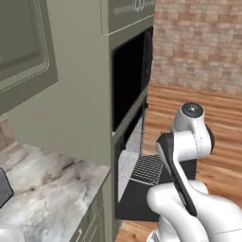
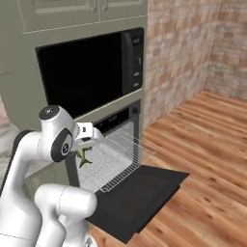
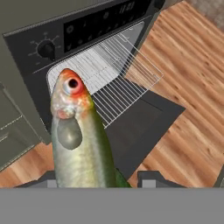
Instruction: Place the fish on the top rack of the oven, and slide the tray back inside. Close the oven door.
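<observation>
My gripper (image 3: 94, 180) is shut on the fish (image 3: 78, 140), which has a greenish-yellow body and a red-ringed eye and points head-first away from the hand. In the right base view the fish (image 2: 84, 157) hangs under the gripper (image 2: 83, 150), in front of the oven (image 2: 116, 120) at its left side. The top rack (image 2: 123, 154), a silver wire grid, is pulled out over the oven door (image 2: 140, 193), which lies open and flat. In the hand view the rack (image 3: 127, 78) and the door (image 3: 144, 127) lie beyond and below the fish. My own arm hides the hand in the left base view.
A taller glossy black glass-fronted unit (image 2: 82, 72) sits above the oven in the olive-green cabinet column (image 1: 75, 108). A marble counter (image 1: 47, 184) lies to the left. Wooden floor (image 2: 202, 154) and a brick wall (image 2: 178, 53) are on the right.
</observation>
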Tool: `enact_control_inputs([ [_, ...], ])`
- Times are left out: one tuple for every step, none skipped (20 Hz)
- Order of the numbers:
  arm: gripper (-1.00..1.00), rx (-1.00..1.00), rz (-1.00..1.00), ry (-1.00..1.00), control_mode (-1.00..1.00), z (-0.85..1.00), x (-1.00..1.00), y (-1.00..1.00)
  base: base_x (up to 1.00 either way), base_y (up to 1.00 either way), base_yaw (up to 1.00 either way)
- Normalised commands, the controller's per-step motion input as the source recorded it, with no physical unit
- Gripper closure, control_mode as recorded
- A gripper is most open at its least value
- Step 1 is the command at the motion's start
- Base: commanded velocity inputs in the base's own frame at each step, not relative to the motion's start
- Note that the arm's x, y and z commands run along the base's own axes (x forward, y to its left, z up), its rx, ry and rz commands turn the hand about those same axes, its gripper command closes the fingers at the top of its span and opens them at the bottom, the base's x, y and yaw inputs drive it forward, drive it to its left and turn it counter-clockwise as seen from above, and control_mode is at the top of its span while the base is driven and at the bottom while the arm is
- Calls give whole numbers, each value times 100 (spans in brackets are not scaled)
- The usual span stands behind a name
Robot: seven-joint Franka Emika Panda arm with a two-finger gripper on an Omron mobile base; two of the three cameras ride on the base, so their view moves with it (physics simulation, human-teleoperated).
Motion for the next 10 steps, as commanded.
enact_control_inputs([
  [100, 0, 0, 0, 100, 0, 0, 0, 21, 3, -26],
  [100, 0, 0, 0, 100, 0, 0, 0, 0, 0, -26],
  [100, 0, 0, 0, 100, 0, 0, 0, 0, -6, -25],
  [100, 0, 0, 0, 100, 0, 0, 0, 0, -21, -24],
  [100, 0, 0, 0, 100, 0, 0, 0, -1, -26, -23],
  [100, 0, 0, 0, 100, 0, 0, 0, -3, -26, -22],
  [100, 0, 0, 0, 100, 0, 0, 0, -2, -23, -21],
  [100, 0, 0, 0, 100, 0, 0, 0, -1, -17, -19],
  [100, 0, 0, 0, 100, 0, 0, 0, 0, -6, -17],
  [100, 0, 0, 0, 100, 0, 0, 0, 0, 0, -12],
])
